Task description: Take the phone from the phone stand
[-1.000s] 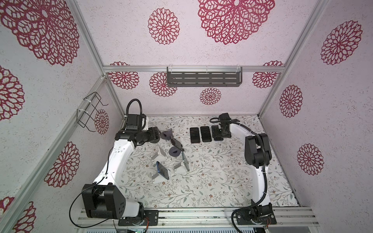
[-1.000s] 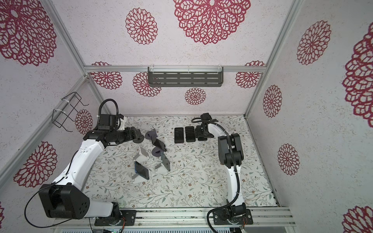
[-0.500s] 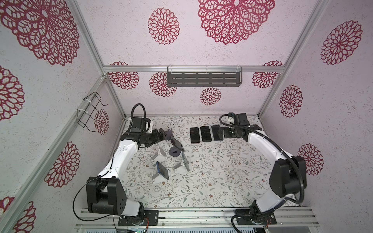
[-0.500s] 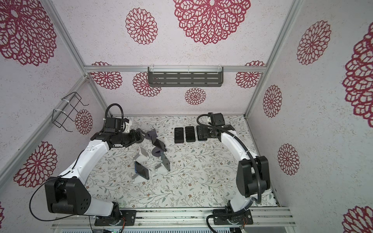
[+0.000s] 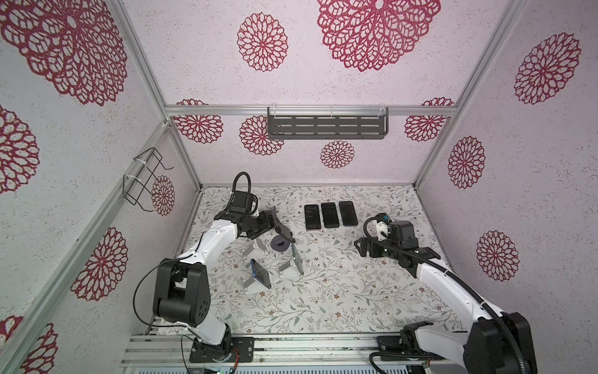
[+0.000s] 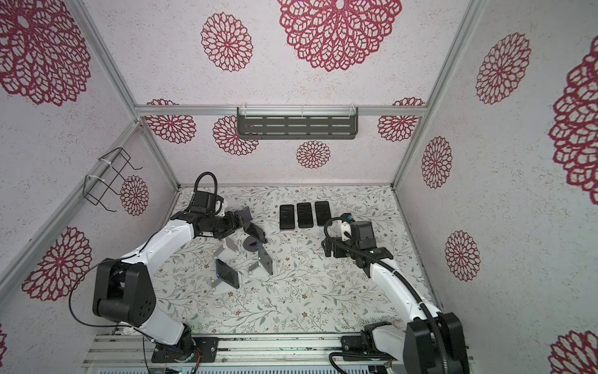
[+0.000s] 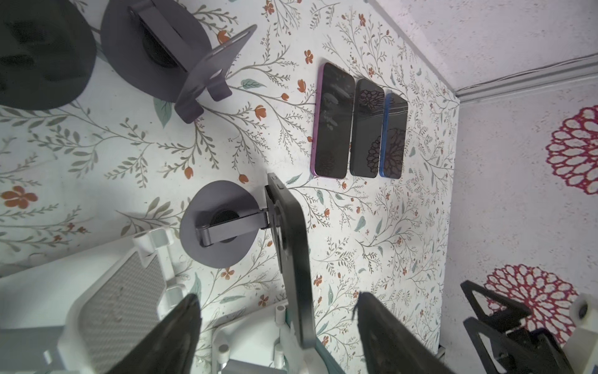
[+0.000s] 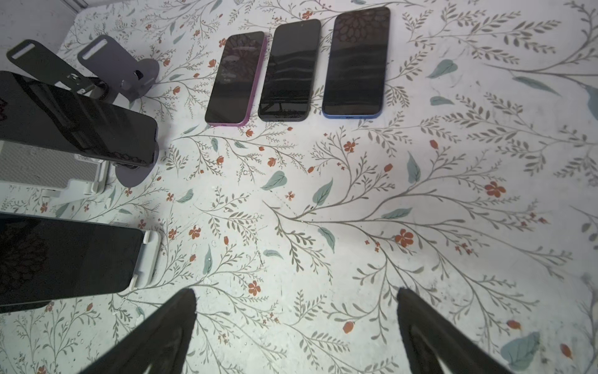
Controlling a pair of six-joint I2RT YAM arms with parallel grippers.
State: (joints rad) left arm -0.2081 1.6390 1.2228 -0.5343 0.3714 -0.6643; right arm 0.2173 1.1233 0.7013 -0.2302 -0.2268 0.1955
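A dark phone (image 5: pixel 285 232) leans on a dark round-based phone stand (image 5: pixel 279 245) at the left middle of the table. In the left wrist view the phone (image 7: pixel 291 259) shows edge-on. My left gripper (image 7: pixel 275 301) is open astride its end, with a gap on each side. The stand's round base (image 7: pixel 220 226) lies beyond. In both top views the left gripper (image 5: pixel 275 226) (image 6: pixel 250 225) sits right at this phone (image 6: pixel 258 233). My right gripper (image 5: pixel 362 247) (image 8: pixel 296 291) is open over bare table, holding nothing.
Three phones (image 5: pixel 330 215) lie flat side by side at the back. A blue phone (image 5: pixel 260 274) and a grey phone (image 5: pixel 297 259) rest on white stands in front. An empty white stand (image 5: pixel 259 247) and an empty dark stand (image 7: pixel 168 48) are close by.
My left gripper has moved right, up to the phone on the dark stand. The right arm has drawn back from the three flat phones toward the front right.
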